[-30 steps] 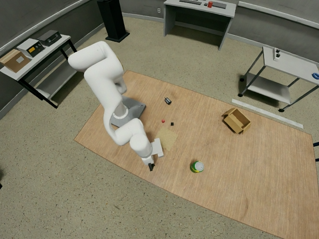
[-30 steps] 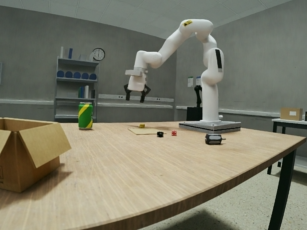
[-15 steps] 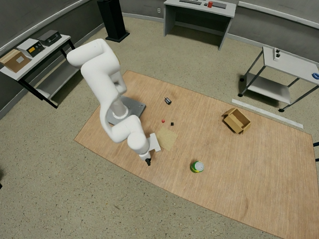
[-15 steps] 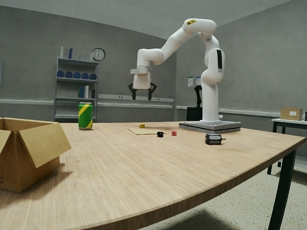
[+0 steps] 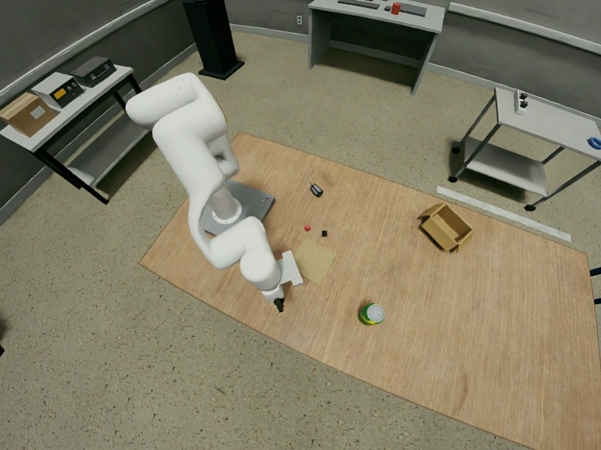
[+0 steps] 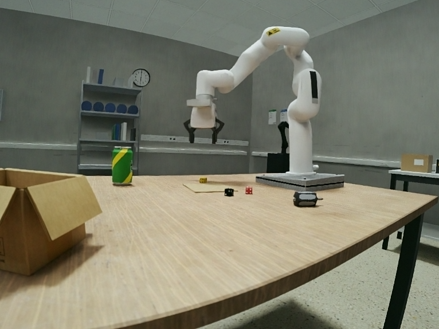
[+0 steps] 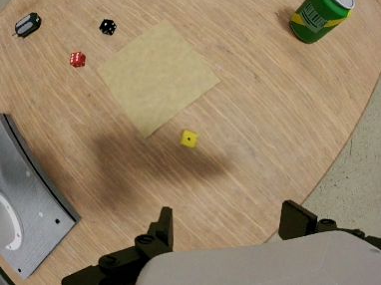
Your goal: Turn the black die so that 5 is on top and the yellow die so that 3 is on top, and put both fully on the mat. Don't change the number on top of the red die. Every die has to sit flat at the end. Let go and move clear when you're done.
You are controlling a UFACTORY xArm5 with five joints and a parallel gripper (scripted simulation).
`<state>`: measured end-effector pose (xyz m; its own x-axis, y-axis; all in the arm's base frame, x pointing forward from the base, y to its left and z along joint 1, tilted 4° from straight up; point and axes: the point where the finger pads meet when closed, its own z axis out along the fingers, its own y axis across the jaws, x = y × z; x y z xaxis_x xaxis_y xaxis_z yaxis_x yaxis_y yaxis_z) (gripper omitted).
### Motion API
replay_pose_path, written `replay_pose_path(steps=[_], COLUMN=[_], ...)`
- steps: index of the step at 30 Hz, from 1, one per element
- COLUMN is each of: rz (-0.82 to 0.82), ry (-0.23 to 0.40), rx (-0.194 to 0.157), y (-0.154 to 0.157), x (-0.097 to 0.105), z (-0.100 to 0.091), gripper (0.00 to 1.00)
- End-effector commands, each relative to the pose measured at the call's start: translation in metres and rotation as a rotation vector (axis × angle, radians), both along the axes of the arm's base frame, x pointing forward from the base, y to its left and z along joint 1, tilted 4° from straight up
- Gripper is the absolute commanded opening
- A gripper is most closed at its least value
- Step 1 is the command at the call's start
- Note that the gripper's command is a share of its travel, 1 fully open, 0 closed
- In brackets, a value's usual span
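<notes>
The open cardboard box [image 5: 435,228] [image 6: 54,211] sits far from the wide-open gripper [image 5: 279,305] [image 6: 202,141] [image 7: 226,218], and a barcode label marks the green-and-yellow can [image 5: 371,314] [image 6: 122,165] [image 7: 321,14].

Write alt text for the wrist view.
Open black gripper fingers above a wooden table; beyond them, a yellow die showing one pip lies off a square tan mat, with red and black dice and a green can farther off.

Yellow die [image 6: 203,180] [image 7: 189,139] with 1 black pip; green can [image 5: 371,314] [image 6: 122,165] [image 7: 321,13] striped yellow
</notes>
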<state>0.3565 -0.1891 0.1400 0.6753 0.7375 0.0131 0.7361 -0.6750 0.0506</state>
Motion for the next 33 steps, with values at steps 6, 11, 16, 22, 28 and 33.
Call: replay_pose_path(steps=[6,11,16,22,28,33], rz=[0.0,0.0,0.0,0.0,0.0,0.0], ry=[-0.002,-0.002,-0.002,-0.002,-0.002,-0.002], rx=[-0.002,-0.002,-0.002,-0.002,-0.002,-0.002], y=[-0.006,-0.008,-0.01,-0.01,-0.01,-0.01], x=[0.002,0.002,0.003,0.003,0.003,0.003], z=[-0.059,-0.082,-0.101,-0.105,-0.105,-0.105], gripper=[1.0,1.0,1.0,1.0,1.0,1.0])
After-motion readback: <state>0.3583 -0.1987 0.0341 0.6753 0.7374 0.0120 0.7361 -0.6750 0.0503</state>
